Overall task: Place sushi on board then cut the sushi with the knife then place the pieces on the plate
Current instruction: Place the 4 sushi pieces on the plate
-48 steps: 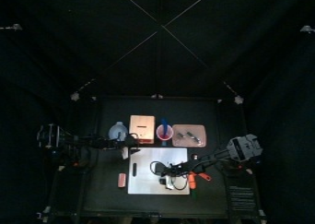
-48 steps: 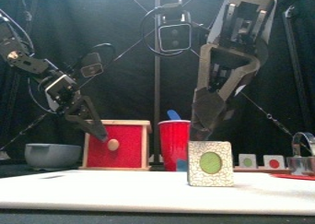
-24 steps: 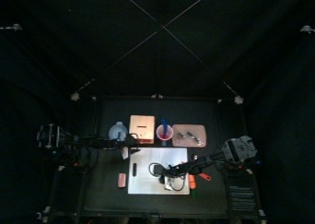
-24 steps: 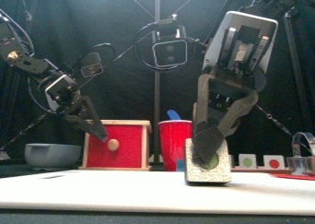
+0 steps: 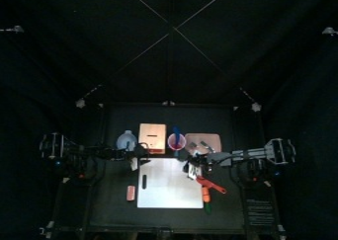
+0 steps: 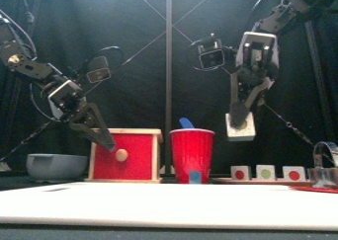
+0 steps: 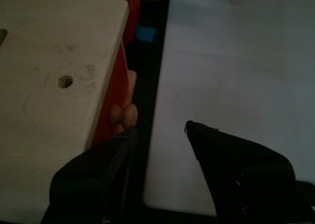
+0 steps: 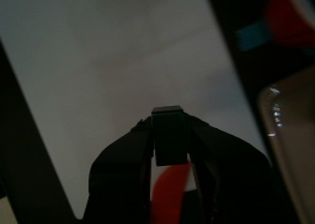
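Note:
My right gripper (image 6: 239, 128) hangs well above the white cutting board (image 6: 169, 206), shut on one sushi piece (image 6: 240, 123). In the right wrist view that piece (image 8: 169, 135) shows as a dark block pinched between the jaws. From the top, this gripper (image 5: 189, 162) is over the board's (image 5: 165, 185) back right corner, just in front of the pink tray (image 5: 203, 142). Three sushi pieces (image 6: 266, 171) stand in a row low at the back right. A red knife (image 5: 211, 191) lies at the board's right edge. My left gripper (image 7: 160, 135) is open beside the wooden box (image 7: 55, 71).
A red cup (image 6: 193, 155) with a blue knife (image 6: 187, 123) stands behind the board's middle. The wooden box with a red drawer front (image 6: 126, 155) is left of it, and a blue-grey bowl (image 6: 55, 165) at the far left.
My right gripper has lifted the sushi piece off the board and carried it up and back toward the pink tray. The left arm has not moved.

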Motion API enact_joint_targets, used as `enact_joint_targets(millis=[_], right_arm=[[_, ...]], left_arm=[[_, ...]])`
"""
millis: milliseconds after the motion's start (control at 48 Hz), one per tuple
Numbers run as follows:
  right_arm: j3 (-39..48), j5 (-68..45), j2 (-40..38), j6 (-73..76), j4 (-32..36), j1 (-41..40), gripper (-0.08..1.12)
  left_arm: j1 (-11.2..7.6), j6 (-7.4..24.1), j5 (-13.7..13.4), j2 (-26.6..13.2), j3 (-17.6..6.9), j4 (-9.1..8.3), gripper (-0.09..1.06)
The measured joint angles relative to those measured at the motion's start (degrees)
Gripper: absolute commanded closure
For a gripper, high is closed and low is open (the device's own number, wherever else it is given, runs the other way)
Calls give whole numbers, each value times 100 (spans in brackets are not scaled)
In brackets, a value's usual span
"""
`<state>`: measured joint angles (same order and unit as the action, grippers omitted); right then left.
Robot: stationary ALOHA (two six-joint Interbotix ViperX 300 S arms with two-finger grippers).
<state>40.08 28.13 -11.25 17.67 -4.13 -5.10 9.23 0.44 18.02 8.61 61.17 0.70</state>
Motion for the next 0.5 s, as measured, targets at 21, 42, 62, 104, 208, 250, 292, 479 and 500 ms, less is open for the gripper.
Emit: enact_joint_targets(millis=[21, 42, 62, 104, 208, 250, 292, 479, 500], right_arm=[[44, 35, -97, -9, 53, -114, 51], [88, 70, -185, 0, 97, -246, 51], [167, 105, -290, 0, 176, -413, 51], [264, 167, -448, 0, 246, -677, 51], [536, 387, -765, -9, 413, -1397, 51], [615, 483, -853, -18, 466, -1644, 50], [694, 580, -914, -18, 483, -1925, 50], [905, 747, -932, -9, 527, -2962, 47], [914, 738, -914, -18, 536, -3041, 47]], left_arm=[[0, 0, 0, -9, 0, 0, 12], [0, 0, 0, -9, 0, 0, 12], [0, 0, 0, 0, 0, 0, 12], [0, -9, 0, -9, 0, 0, 12], [0, 0, 0, -9, -18, 0, 12], [0, 0, 0, -9, -18, 0, 12], [0, 0, 0, -9, -9, 0, 12], [-9, 9, -35, -9, -26, -9, 12], [0, 9, -44, -9, -26, -9, 12]])
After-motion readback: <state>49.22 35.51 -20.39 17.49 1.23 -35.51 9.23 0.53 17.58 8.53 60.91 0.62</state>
